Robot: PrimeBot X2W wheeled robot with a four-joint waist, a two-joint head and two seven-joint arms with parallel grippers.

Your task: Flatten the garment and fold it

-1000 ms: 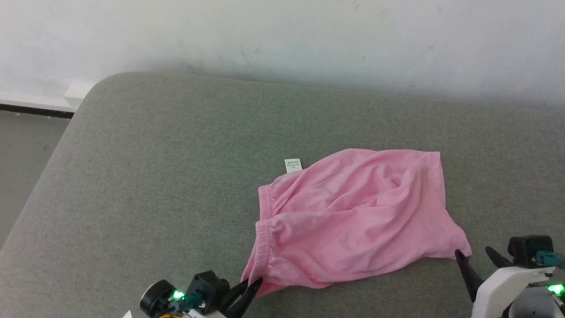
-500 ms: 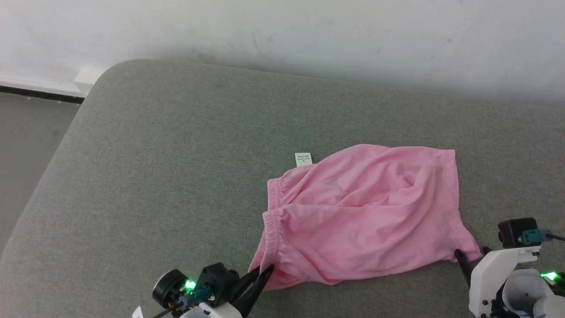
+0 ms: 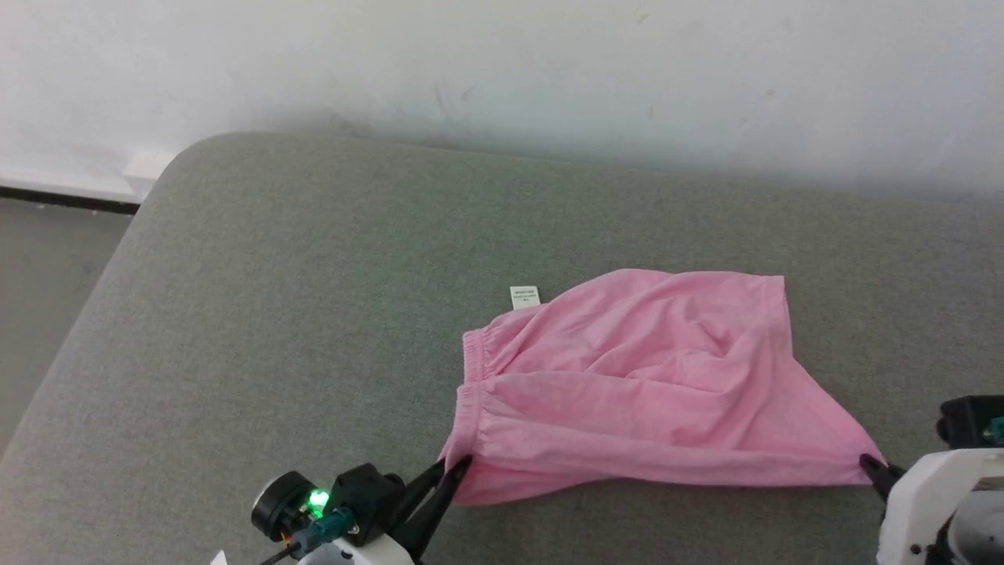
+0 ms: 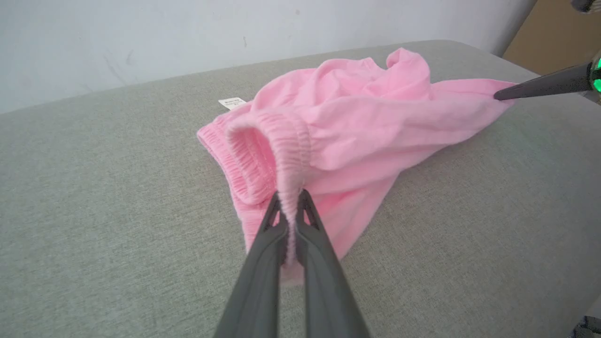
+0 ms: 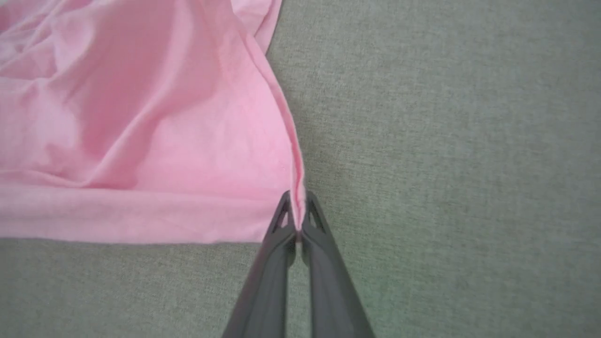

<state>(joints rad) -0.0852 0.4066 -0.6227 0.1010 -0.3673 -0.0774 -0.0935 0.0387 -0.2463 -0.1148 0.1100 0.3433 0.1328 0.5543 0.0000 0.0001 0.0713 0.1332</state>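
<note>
At garment [image 3: 643, 377] corners: left gripper [image 3: 459, 468], right gripper [image 3: 871, 464] clamped.

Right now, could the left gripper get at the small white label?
Probably not as things stand: the left gripper is shut on the garment, so it must let go first. The label itself lies uncovered on the cushion.

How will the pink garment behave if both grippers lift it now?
Probably floppy: the garment lies in soft folds, so its middle should sag between the left gripper and right gripper. Likely light: thin cloth pulls taut from small pinches. The hem corner might slip, since the right gripper pinches only its edge.
</note>
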